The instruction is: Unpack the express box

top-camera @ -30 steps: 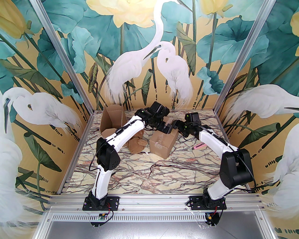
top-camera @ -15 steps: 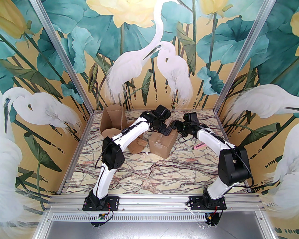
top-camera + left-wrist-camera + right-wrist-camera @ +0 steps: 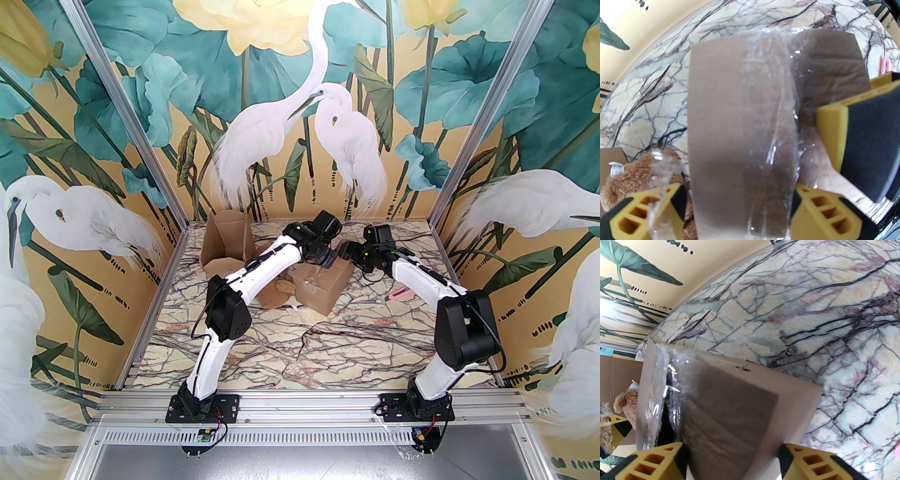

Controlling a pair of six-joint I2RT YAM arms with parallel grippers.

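Note:
The express box is a small brown carton sealed with clear tape, standing mid-table. My left gripper comes down on its top from the left, and my right gripper from the right. In the left wrist view the taped cardboard runs between my left gripper, whose pads sit at its two edges. The right wrist view has my right gripper clamped across the cardboard. Beside it the tape seam gapes dark.
A brown teddy bear lies against the box's left side. An opened, empty carton stands at the back left. A pink utility knife lies on the marble to the right of the box.
My left gripper has dropped onto the box and narrowed around it. The right gripper has narrowed a little. The box has shifted slightly left toward the teddy bear.

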